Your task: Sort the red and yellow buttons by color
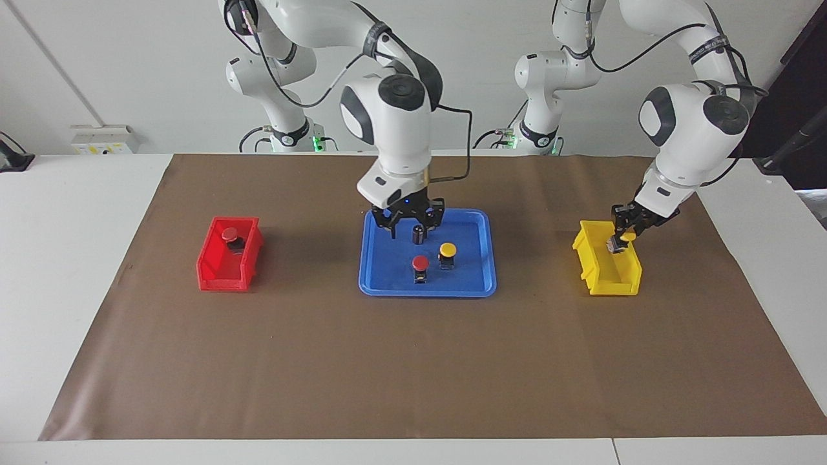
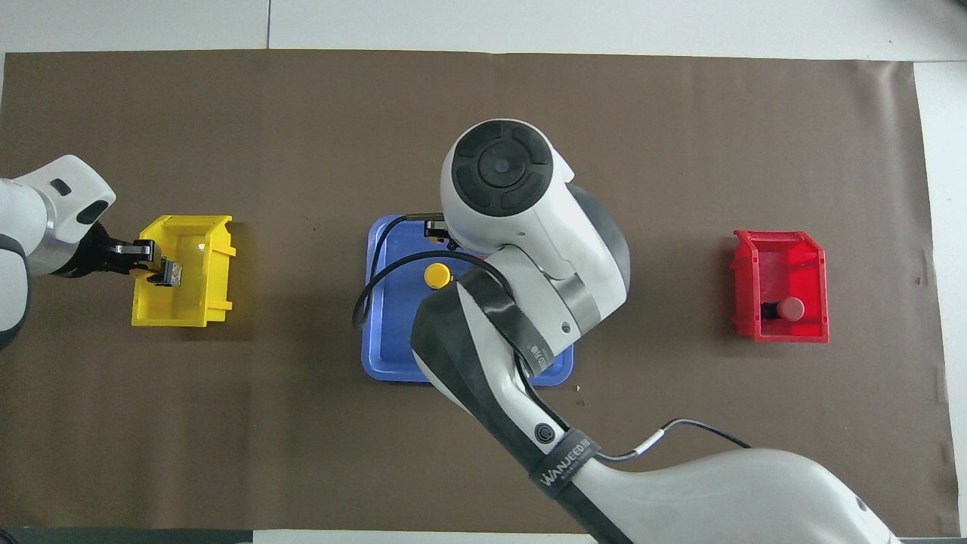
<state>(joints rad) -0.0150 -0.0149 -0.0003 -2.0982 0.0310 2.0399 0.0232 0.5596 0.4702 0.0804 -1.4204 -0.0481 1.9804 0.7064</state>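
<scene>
A blue tray (image 1: 381, 274) in the middle holds a red button (image 1: 420, 263), a yellow button (image 1: 448, 250) and a dark capless cylinder (image 1: 418, 234). My right gripper (image 1: 411, 226) hangs open high over the tray, toward its edge away from the robots. My left gripper (image 1: 621, 240) is shut on a second yellow button (image 1: 627, 237), held well above the yellow bin (image 1: 607, 279). A second red button (image 1: 229, 234) lies in the red bin (image 1: 219, 274). In the overhead view the right arm hides the tray's red button; the tray's yellow button (image 2: 436, 276) shows.
The yellow bin (image 2: 181, 313) stands toward the left arm's end of the table and the red bin (image 2: 778, 249) toward the right arm's end. A brown mat (image 1: 413, 374) covers the table under everything.
</scene>
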